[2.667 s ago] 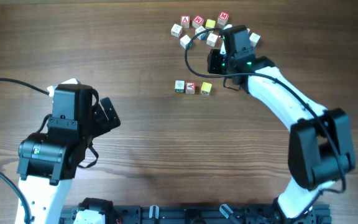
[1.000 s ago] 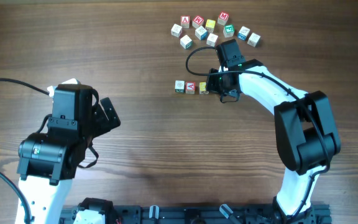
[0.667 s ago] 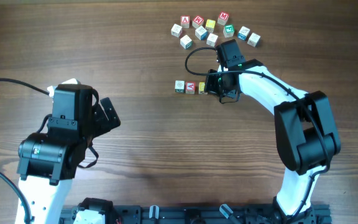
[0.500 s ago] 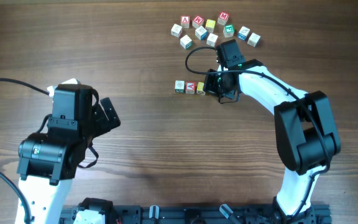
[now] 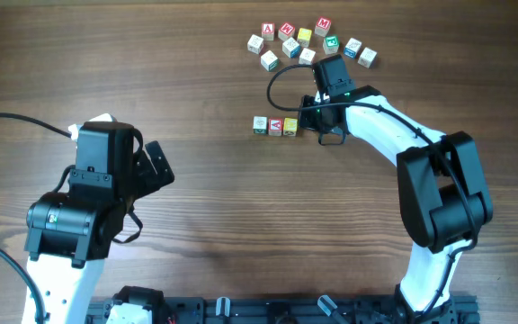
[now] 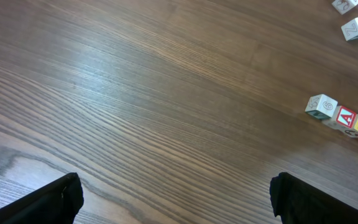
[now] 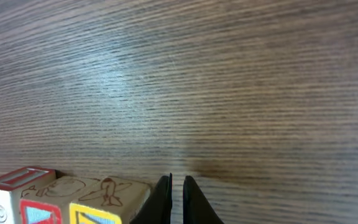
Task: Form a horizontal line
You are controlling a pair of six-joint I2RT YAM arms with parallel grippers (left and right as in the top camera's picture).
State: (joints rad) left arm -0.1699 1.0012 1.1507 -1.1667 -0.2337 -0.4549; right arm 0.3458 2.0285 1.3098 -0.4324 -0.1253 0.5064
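Note:
Three small letter cubes lie in a left-right row: a pale one with green marks [image 5: 260, 125], a pale one with a red letter [image 5: 275, 126] and a yellow one [image 5: 290, 128]. They look to be touching. My right gripper [image 5: 310, 125] is shut and empty, low at the table, right at the yellow cube's right side. In the right wrist view its closed fingertips [image 7: 176, 190] sit beside the yellow cube [image 7: 104, 199]. In the left wrist view the row [image 6: 345, 117] lies far right. My left gripper [image 5: 156, 166] is open and empty, far to the left.
A loose cluster of several more letter cubes [image 5: 304, 40] lies at the back, just behind the right arm. The right arm's cable [image 5: 277, 81] loops above the row. Bare wooden table [image 5: 241, 225] spreads between the arms.
My right gripper came down from the cube cluster to the row's right end. It nudged the yellow cube a little left against the red-letter cube. The left arm has not moved.

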